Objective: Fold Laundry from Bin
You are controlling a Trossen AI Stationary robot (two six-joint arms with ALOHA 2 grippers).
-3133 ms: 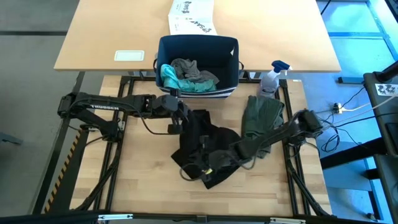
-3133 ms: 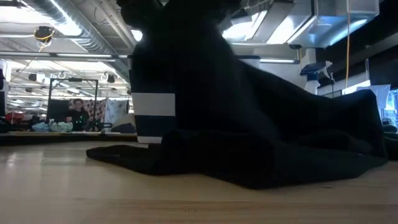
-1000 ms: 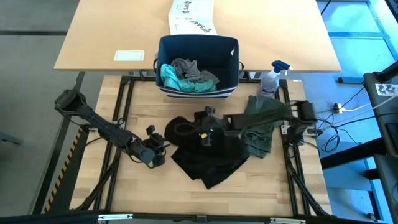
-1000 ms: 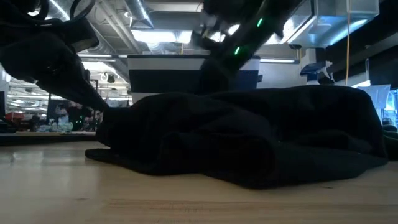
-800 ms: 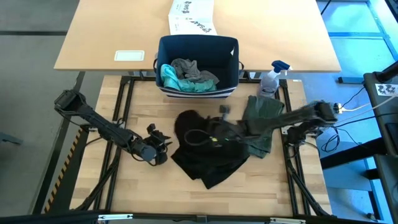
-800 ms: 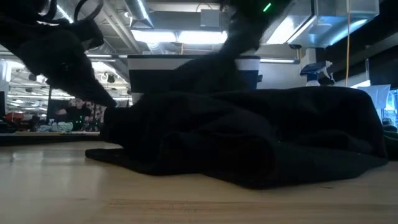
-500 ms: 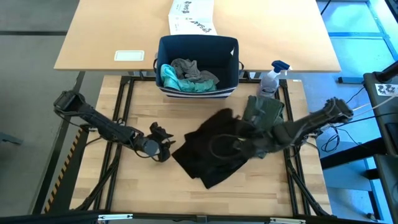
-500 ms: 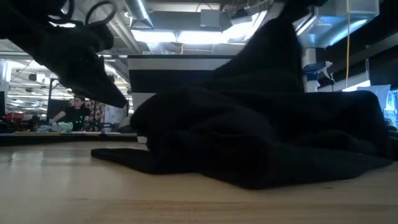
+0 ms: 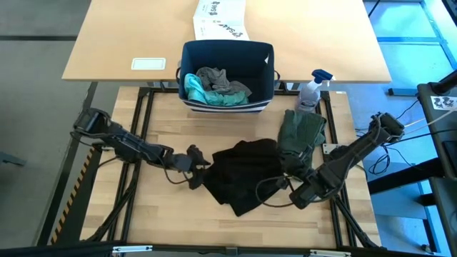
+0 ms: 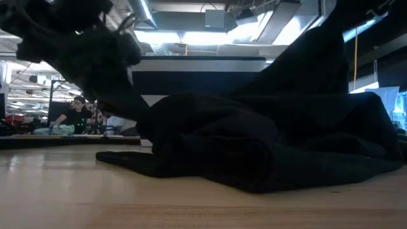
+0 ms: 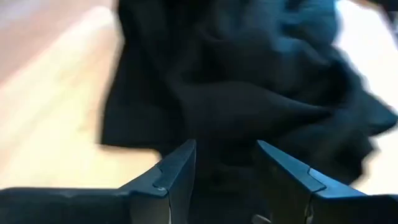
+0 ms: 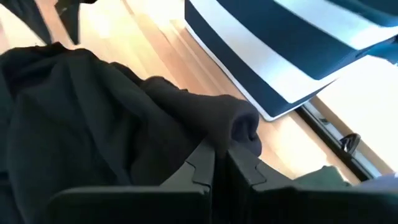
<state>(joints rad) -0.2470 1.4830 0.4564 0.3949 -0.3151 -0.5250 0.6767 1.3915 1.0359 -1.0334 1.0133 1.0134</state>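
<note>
Our right fingers [image 12: 219, 163] pinched the soft, limp black T-shirt's [image 9: 243, 175] bunched edge; left fingers [image 11: 225, 168] stood apart at its hem, the better hold, we judged.

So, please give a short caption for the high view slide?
Both hands work a black T-shirt on the table, before the bin of laundry.

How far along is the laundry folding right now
Early. Out of the bin so far: the black T-shirt, crumpled, and an olive-green piece beside it. In hand: the right gripper is shut on the shirt's edge, while the left gripper, open, is at its other side. The teal piece and grey T-shirt wait in the bin.
</note>
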